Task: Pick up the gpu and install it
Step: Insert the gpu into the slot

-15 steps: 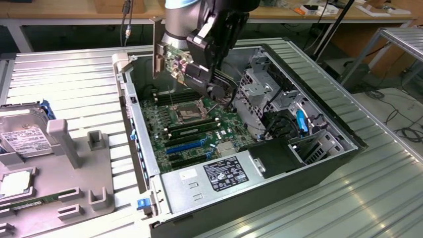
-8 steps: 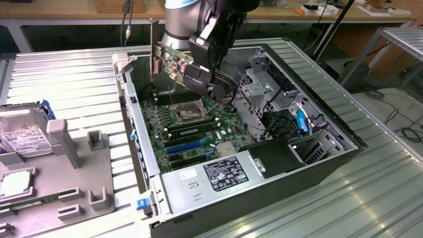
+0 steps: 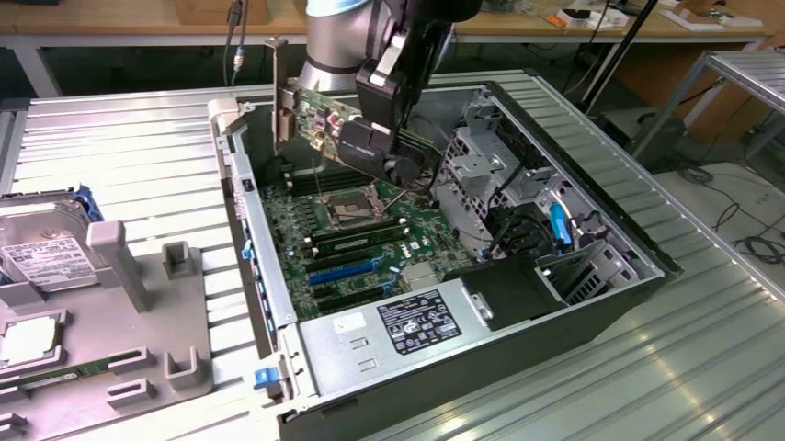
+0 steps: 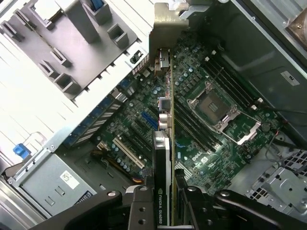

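The gpu (image 3: 316,112), a green card with a silver end bracket, hangs tilted on its edge over the far end of the open computer case (image 3: 589,193). My gripper (image 3: 371,140) is shut on it from above. In the wrist view the gpu (image 4: 163,139) appears edge-on, running away from my gripper (image 4: 165,194), whose dark fingers (image 4: 141,201) clamp its two faces. Below the card lies the green motherboard (image 4: 216,148) with its expansion slots (image 4: 149,120) and the CPU socket (image 4: 211,106). The card is clear of the board.
The case lies on its side on a ribbed metal table (image 3: 699,349), with the power supply (image 3: 399,322) at its near end and a drive cage (image 3: 491,161) on the exterior view's right. A grey fixture tray (image 3: 135,303) on the left holds a hard drive (image 3: 37,257).
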`<state>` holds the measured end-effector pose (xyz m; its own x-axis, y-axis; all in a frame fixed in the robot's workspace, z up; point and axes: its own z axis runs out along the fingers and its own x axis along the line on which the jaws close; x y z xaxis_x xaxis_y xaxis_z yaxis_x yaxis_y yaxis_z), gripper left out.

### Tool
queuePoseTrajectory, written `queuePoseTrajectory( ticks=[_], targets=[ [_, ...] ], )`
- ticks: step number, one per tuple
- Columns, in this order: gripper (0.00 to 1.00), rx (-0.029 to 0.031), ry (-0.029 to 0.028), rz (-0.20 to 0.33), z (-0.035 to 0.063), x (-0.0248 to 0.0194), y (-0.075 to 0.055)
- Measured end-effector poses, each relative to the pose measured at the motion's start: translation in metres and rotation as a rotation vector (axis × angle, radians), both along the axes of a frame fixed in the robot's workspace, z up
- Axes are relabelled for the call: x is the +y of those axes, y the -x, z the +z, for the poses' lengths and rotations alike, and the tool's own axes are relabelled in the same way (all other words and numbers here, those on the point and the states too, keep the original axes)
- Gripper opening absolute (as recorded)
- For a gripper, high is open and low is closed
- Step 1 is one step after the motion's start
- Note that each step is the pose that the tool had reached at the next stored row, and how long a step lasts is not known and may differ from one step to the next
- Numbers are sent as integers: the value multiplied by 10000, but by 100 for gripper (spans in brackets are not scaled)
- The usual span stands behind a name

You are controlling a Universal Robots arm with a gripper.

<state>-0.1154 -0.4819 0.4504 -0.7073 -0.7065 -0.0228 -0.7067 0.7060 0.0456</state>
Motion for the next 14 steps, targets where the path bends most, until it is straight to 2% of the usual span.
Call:
queuePoseTrajectory(
  ticks=[5,14],
  targets=[
    [27,0,0,693,0,0,1],
    [27,0,0,1624,0,0,5]
  ],
)
